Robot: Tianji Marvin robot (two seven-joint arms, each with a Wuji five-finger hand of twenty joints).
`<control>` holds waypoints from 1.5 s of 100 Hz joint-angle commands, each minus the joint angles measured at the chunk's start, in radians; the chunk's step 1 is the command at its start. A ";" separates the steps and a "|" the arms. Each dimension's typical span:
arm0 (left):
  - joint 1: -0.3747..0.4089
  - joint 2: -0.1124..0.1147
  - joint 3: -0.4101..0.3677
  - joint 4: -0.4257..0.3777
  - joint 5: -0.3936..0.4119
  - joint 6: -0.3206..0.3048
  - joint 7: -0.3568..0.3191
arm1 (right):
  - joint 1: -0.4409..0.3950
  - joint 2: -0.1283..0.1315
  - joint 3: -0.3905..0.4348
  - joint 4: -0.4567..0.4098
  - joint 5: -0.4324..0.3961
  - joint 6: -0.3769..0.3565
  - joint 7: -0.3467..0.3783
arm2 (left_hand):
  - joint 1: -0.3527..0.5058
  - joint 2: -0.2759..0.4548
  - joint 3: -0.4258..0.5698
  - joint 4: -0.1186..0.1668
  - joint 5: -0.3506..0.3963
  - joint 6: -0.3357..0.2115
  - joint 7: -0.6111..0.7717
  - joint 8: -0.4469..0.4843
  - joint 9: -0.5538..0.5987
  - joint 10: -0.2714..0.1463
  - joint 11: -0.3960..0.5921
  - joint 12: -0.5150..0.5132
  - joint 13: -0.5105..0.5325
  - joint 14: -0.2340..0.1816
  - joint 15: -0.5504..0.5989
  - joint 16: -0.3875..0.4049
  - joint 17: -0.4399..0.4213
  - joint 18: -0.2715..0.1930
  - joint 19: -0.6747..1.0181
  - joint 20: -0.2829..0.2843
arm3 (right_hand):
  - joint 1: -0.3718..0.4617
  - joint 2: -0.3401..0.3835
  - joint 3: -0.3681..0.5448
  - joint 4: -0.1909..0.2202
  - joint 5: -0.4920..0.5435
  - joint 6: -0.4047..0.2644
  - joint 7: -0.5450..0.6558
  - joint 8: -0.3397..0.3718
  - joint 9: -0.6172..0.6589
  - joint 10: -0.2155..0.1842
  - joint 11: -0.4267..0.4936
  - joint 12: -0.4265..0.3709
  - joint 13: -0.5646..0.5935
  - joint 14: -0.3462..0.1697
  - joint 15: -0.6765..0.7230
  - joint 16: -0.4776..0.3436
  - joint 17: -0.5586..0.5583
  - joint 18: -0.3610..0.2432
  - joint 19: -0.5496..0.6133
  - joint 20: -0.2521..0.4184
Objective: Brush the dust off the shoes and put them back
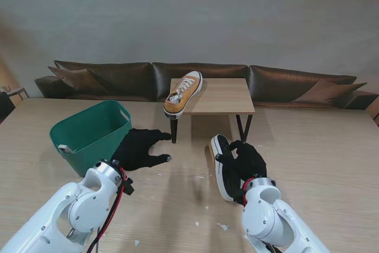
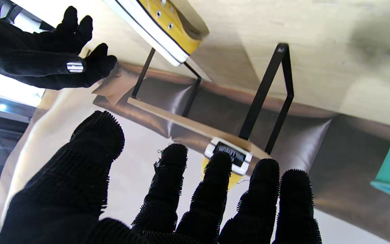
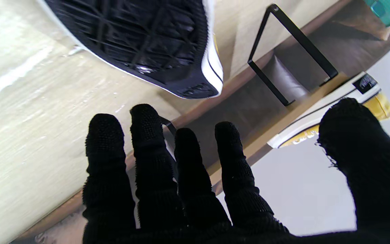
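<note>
The right hand (image 1: 246, 164) covers much of the near shoe (image 1: 220, 164) in the stand view, so only its black sole edge, white rim and a sliver of yellow show; the shoe lies on its side on the tabletop (image 1: 320, 164), sole turned to the right. From that view the hand seems to lie against the shoe's sole side, but I cannot tell whether the fingers truly grasp it. In the right wrist view the fingers (image 3: 188, 162) are stretched out and slightly apart, with the black sole (image 3: 141, 40) just beyond the fingertips and not visibly enclosed by them.

The second shoe (image 1: 183, 93), yellow with white laces, rests on the small wooden stand (image 1: 222, 96), well beyond both hands, its heel jutting past the stand's near left corner. In the left wrist view only its heel patch (image 2: 230, 156) shows past the fingertips, and its lettering is too blurred to read.

The left hand (image 1: 139, 148) lies released, fingers (image 2: 168, 189) spread and holding nothing, beside the green basket (image 1: 89, 131), whose inside is partly visible. The stand's black leg (image 1: 173, 130) is just beyond its fingertips.

Small white flecks (image 1: 222, 226) dot the tabletop nearer to me than the hands; what they are cannot be made out. No brush can be made out in any view.
</note>
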 commanded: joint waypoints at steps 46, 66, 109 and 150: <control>0.041 -0.021 0.050 0.073 -0.049 0.086 0.018 | 0.005 0.063 -0.094 0.032 -0.263 0.146 0.153 | 0.058 0.033 -0.014 0.030 0.033 0.012 0.003 0.021 -0.007 0.000 -0.004 -0.001 -0.021 -0.001 -0.009 -0.003 -0.029 -0.013 -0.068 0.016 | -0.096 0.005 -0.214 0.068 -0.245 0.033 -0.152 -0.048 -0.207 -0.050 -0.120 -0.101 -0.180 -0.050 -0.253 -0.126 -0.345 -0.061 -0.230 0.016; 0.049 -0.022 0.050 0.081 -0.049 0.097 0.023 | 0.041 0.075 -0.160 0.059 -0.317 0.226 0.201 | 0.062 0.034 -0.019 0.030 0.032 0.014 0.002 0.023 -0.007 0.000 -0.004 0.001 -0.023 -0.003 -0.009 0.001 -0.029 -0.015 -0.077 0.024 | -0.161 0.018 -0.184 0.071 -0.314 0.090 -0.177 -0.066 -0.255 -0.043 -0.123 -0.105 -0.200 -0.046 -0.280 -0.135 -0.348 -0.064 -0.269 0.026; 0.047 -0.025 0.062 0.097 -0.068 0.119 0.026 | 0.136 0.076 -0.296 0.143 -0.342 0.356 0.231 | 0.066 0.040 -0.025 0.032 0.037 0.018 0.002 0.026 -0.008 0.006 -0.005 0.004 -0.027 -0.001 -0.011 0.004 -0.030 -0.016 -0.095 0.039 | -0.130 -0.053 -0.133 0.070 -0.303 0.165 -0.126 -0.085 -0.215 -0.026 -0.081 -0.103 -0.157 -0.014 -0.238 -0.121 -0.310 -0.060 -0.246 0.052; 0.031 -0.026 0.078 0.108 -0.093 0.140 0.007 | 0.184 0.046 -0.332 0.230 -0.346 0.389 0.128 | 0.075 0.053 -0.032 0.034 0.045 0.033 0.006 0.032 -0.003 0.018 -0.005 0.008 -0.027 0.000 -0.010 0.008 -0.034 -0.013 -0.116 0.050 | 0.348 -0.061 0.272 -0.158 0.174 -0.018 0.385 -0.233 0.438 -0.122 0.035 -0.014 0.318 -0.082 0.042 -0.045 -0.035 -0.068 0.164 -0.101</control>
